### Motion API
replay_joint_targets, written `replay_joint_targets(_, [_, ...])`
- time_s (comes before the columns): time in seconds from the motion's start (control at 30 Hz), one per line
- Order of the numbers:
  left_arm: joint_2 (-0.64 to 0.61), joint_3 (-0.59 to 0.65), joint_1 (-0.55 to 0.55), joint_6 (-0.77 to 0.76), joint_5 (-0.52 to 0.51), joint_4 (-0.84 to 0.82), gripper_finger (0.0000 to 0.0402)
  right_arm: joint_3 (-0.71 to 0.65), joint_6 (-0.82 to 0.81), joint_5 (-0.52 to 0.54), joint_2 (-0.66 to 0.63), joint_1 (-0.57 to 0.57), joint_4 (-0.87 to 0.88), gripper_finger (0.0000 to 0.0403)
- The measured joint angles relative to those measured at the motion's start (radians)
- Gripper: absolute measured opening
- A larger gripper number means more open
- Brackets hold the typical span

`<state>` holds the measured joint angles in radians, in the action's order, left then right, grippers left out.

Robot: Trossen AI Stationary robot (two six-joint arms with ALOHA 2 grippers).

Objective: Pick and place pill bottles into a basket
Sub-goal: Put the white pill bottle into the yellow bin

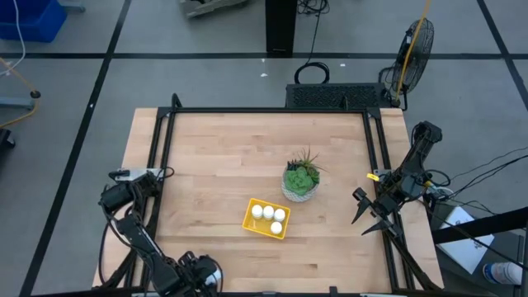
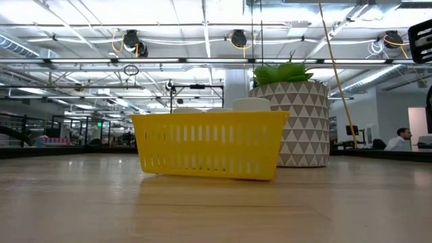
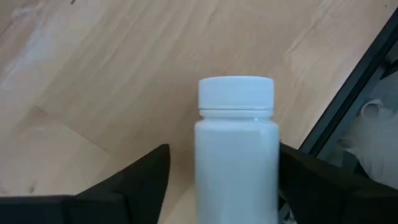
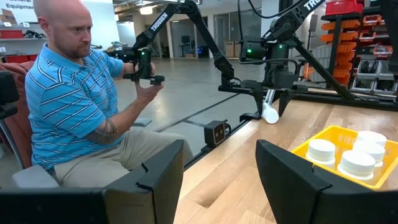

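The yellow basket (image 1: 266,219) sits on the table just in front of the plant pot and holds several white pill bottles (image 1: 268,213). In the low view one cap (image 2: 251,103) shows over the basket's rim (image 2: 209,145). My left gripper (image 1: 200,276) is near the table's front edge, closing on another white pill bottle (image 3: 236,143). That bottle also shows in the right wrist view (image 4: 270,113), and the gripper mostly hides it in the high view. My right gripper (image 1: 371,216) is open and empty at the table's right edge. My left gripper is closing on the bottle's body (image 3: 236,168) below the cap, between its two fingers (image 3: 298,180). The cap end (image 3: 236,93) points away from the gripper. In the right wrist view the bottle lies slanted below the fingers, apparently on the table.
A pale patterned pot with a green plant (image 1: 300,181) stands right behind the basket, toward the right. Black frame rails (image 1: 162,165) run along the table's left and right sides. A seated person (image 4: 81,106) is beyond the table's front edge.
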<state>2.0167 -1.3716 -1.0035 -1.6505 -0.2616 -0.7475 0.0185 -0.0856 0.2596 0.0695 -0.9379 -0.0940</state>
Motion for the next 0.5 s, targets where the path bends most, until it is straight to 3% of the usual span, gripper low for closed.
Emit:
replay_joint_targets(0.27, [0.000, 0.000, 0.000, -0.001, -0.001, -0.007, 0.0214, 0.000, 0.000, 0.000, 0.000, 0.000, 0.000, 0.0194])
replay_joint_targets(0.5, [0.000, 0.000, 0.000, 0.007, -0.040, -0.009, 0.0197, 0.000, 0.000, 0.000, 0.000, 0.000, 0.000, 0.0194])
